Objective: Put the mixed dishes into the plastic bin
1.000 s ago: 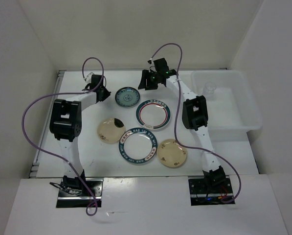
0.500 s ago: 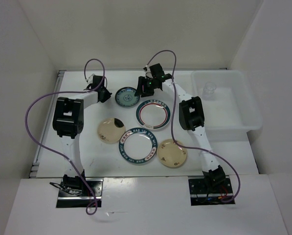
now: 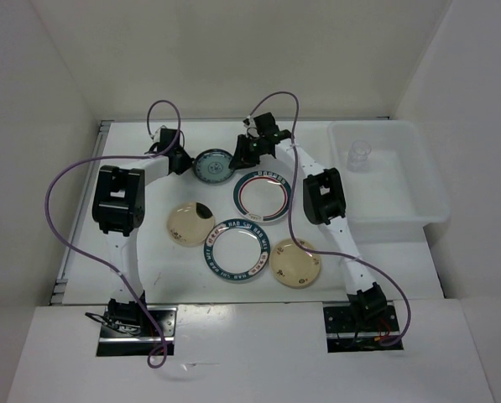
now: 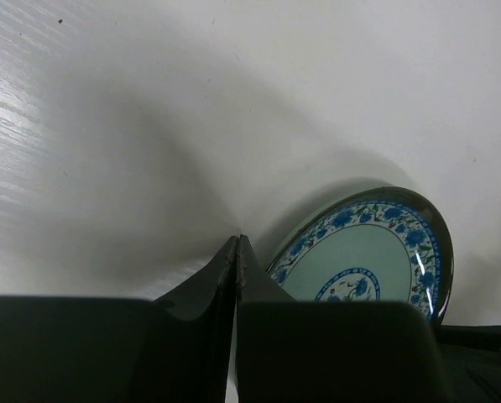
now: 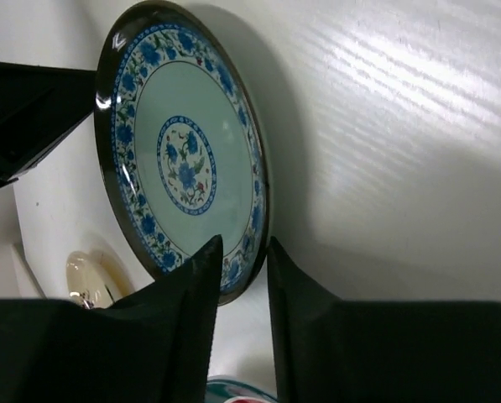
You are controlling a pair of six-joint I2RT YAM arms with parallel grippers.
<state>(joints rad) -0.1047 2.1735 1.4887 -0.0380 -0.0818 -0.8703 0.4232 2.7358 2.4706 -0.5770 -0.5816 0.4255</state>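
The small teal-blue saucer (image 3: 212, 165) stands tilted at the back of the table, between my two grippers. My left gripper (image 3: 185, 162) is shut and empty, its tip against the saucer's left edge (image 4: 367, 252). My right gripper (image 3: 238, 155) has its jaws narrowly apart over the saucer's right rim (image 5: 183, 159), one finger on the inside and one on the outside. Two teal-rimmed white plates (image 3: 263, 196) (image 3: 236, 248) and two cream flower plates (image 3: 190, 223) (image 3: 295, 262) lie flat in front. The clear cup (image 3: 358, 154) stands inside the plastic bin (image 3: 401, 220) at the right.
A small dark mark or object (image 3: 202, 209) sits on the left cream plate's far edge. White walls enclose the table at the back and both sides. Purple cables loop over both arms.
My right gripper has moved left and down from the bin side onto the saucer's rim. The saucer has shifted slightly left and tipped up against my left gripper.
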